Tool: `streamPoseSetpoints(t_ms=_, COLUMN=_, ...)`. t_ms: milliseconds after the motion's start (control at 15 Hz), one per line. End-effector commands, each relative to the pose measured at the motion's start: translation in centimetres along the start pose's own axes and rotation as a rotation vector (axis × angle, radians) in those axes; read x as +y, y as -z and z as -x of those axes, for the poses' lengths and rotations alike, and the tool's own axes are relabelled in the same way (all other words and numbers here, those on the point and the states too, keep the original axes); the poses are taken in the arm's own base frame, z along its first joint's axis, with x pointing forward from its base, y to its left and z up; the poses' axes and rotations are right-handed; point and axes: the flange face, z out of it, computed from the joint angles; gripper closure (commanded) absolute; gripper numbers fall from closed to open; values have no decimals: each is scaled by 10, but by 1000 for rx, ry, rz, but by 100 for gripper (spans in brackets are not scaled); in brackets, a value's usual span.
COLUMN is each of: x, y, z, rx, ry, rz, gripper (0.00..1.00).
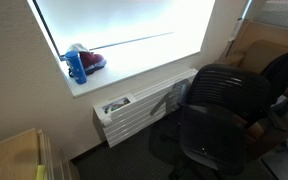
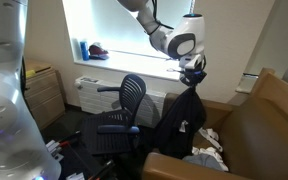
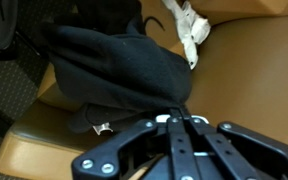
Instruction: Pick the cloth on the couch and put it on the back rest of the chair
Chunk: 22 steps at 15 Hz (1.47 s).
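My gripper [image 2: 192, 76] is shut on the top of the dark cloth [image 2: 184, 122], which hangs limp from it above the front edge of the tan-brown couch [image 2: 259, 120]. In the wrist view the closed fingers [image 3: 176, 118] pinch the black cloth [image 3: 109, 65] over the couch seat [image 3: 254, 75]. The black office chair [image 2: 126, 108] stands apart from the cloth, toward the window. It also shows in an exterior view [image 1: 219, 105], with the cloth [image 1: 281, 68] behind it.
A small pale bluish-white item [image 2: 210, 150] lies on the couch seat and shows in the wrist view [image 3: 189, 25]. A blue bottle [image 1: 77, 66] and a red object stand on the window sill. A white radiator [image 1: 139, 108] is below the window. A wooden cabinet [image 2: 42, 95] stands by the wall.
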Motion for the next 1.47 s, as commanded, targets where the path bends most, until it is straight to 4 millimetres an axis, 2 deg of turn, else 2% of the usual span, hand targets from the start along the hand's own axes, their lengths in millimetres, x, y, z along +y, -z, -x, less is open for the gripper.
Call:
streamPoseSetpoints(t_ms=0, x=9, y=60, z=40, rx=-103, ry=55, rz=-159, gripper=99)
streamPoseSetpoints(t_ms=200, x=25, y=117, z=79, rx=-179, ry=148, rz=-287, gripper=99)
streamPoseSetpoints(t_ms=467, x=63, y=195, z=118, rx=-280, ry=292, rz=-430, gripper=99)
streamPoseSetpoints(t_ms=800, x=138, y=286, z=153, rx=-426, ry=476, rz=-546, gripper=99)
streamPoseSetpoints(t_ms=1000, x=187, y=327, z=170, rx=-538, ry=583, rz=-576, gripper=99)
streamPoseSetpoints(t_ms=1133, x=214, y=334, z=176, rx=-617, ry=660, rz=-569, gripper=99)
streamPoseSetpoints(t_ms=1200, x=226, y=328, z=178, rx=-654, ry=709, rz=-539, gripper=99)
streamPoseSetpoints(t_ms=1333, x=235, y=309, z=171, rx=-685, ry=746, rz=-443, gripper=99)
streamPoseSetpoints(t_ms=1400, x=234, y=295, z=166, rx=-676, ry=745, rz=-388, gripper=99)
